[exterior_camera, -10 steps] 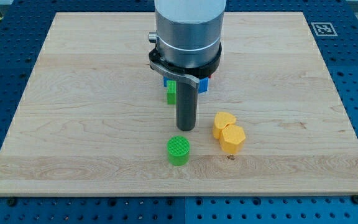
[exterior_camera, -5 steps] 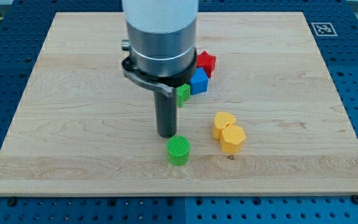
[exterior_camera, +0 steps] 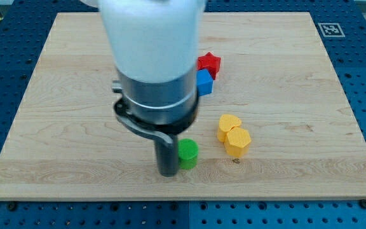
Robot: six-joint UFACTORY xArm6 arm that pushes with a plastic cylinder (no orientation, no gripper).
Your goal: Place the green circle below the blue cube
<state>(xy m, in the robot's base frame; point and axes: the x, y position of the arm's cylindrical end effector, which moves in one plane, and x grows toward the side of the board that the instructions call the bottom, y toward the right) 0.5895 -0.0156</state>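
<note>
Looming over everything, the arm's big pale body hides much of the wooden board [exterior_camera: 56, 95], so I can't tell what lies behind it. Being a bare rod, the tool has nothing to open or close; my tip [exterior_camera: 168, 173] sits touching the view's left side of the green circle [exterior_camera: 187, 153], near the board's bottom edge. The blue cube [exterior_camera: 203, 82] stands well above it, touching the red star [exterior_camera: 209, 63]. A push from this side could drive the circle rightward into the yellow heart [exterior_camera: 229, 125] and yellow hexagon [exterior_camera: 237, 142], scattering them, or let the round block roll off the tip.
</note>
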